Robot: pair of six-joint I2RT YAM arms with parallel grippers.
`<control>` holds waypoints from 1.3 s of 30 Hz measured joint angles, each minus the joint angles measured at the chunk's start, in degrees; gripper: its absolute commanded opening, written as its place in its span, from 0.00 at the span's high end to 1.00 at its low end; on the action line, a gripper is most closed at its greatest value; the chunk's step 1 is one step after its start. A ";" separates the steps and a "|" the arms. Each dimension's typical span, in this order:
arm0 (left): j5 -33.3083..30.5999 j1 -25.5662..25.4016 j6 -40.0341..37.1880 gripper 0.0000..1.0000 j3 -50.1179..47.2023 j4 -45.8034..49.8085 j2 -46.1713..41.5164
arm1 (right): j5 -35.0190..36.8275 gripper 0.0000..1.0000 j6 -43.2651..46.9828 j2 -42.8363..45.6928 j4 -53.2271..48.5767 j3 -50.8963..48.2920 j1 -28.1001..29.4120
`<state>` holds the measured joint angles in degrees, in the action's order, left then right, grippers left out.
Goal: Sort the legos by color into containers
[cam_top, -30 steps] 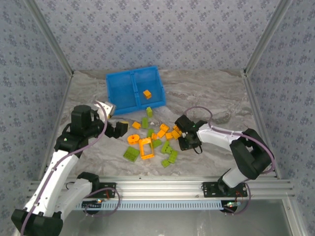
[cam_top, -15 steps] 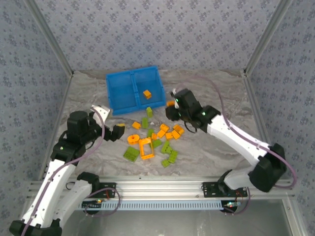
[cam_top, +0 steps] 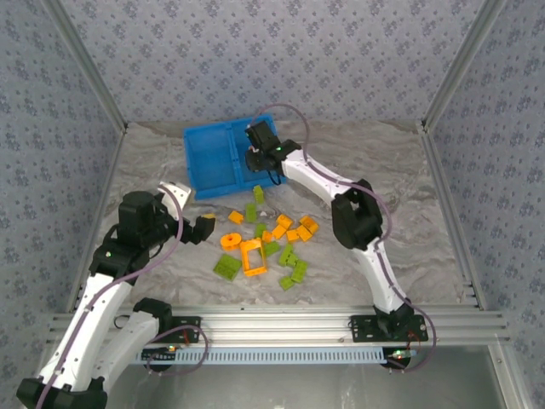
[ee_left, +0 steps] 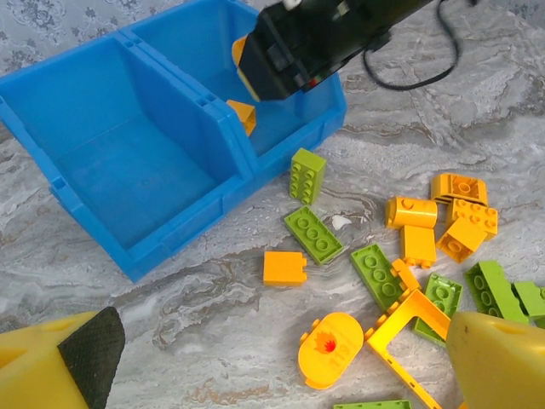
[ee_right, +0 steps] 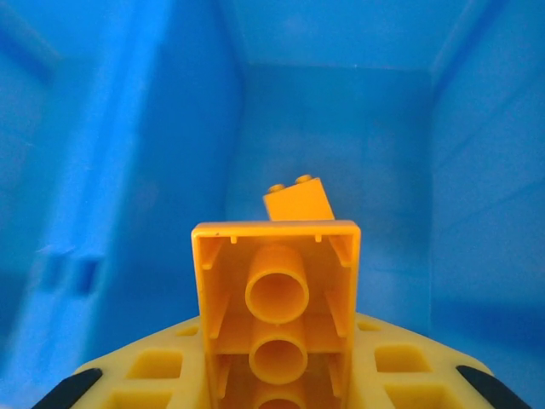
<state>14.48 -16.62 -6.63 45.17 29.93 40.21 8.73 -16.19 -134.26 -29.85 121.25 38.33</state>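
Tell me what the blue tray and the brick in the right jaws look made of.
Blue tray: moulded plastic, it seems; semi-gloss, with a soft sheen on smooth walls and rounded rims. Orange brick: hard plastic, likely glossy; hollow underside with moulded tubes and thin ribs.

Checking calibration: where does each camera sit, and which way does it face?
Top external: above, behind the bases, looking down on blue tray and legos; both arms show.
Left wrist: low, facing tray and legos; left gripper open, fingers at bottom corners.
Right wrist: looking into the tray; right gripper shut on an orange brick.
Shared: top and left wrist show the right gripper over the tray.
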 measured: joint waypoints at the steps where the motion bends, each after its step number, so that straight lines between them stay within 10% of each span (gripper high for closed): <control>1: 0.00 0.00 0.00 0.01 0.00 0.00 0.11 | 0.20 0.63 0.31 -2.08 -1.01 2.01 -0.13; 16: -0.24 -0.26 0.61 0.01 0.02 0.33 3.04 | -0.92 0.45 2.32 -4.92 -9.31 9.68 -0.74; 22: -2.54 -9.07 6.73 0.01 3.78 0.33 9.86 | -3.13 0.39 2.58 17.11 -5.40 -10.08 -1.95; 30: -21.20 -27.50 31.45 0.05 21.75 1.07 34.99 | -0.02 0.07 -0.68 54.80 1.75 -42.14 -3.76; 39: -34.49 -30.01 54.80 0.04 34.60 6.62 60.70 | 5.29 0.00 -5.44 63.25 -5.57 -53.24 -6.29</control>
<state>-20.01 -46.63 48.16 79.77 36.56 100.90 14.02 -21.63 -71.00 -35.42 68.01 32.03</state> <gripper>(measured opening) 0.962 0.998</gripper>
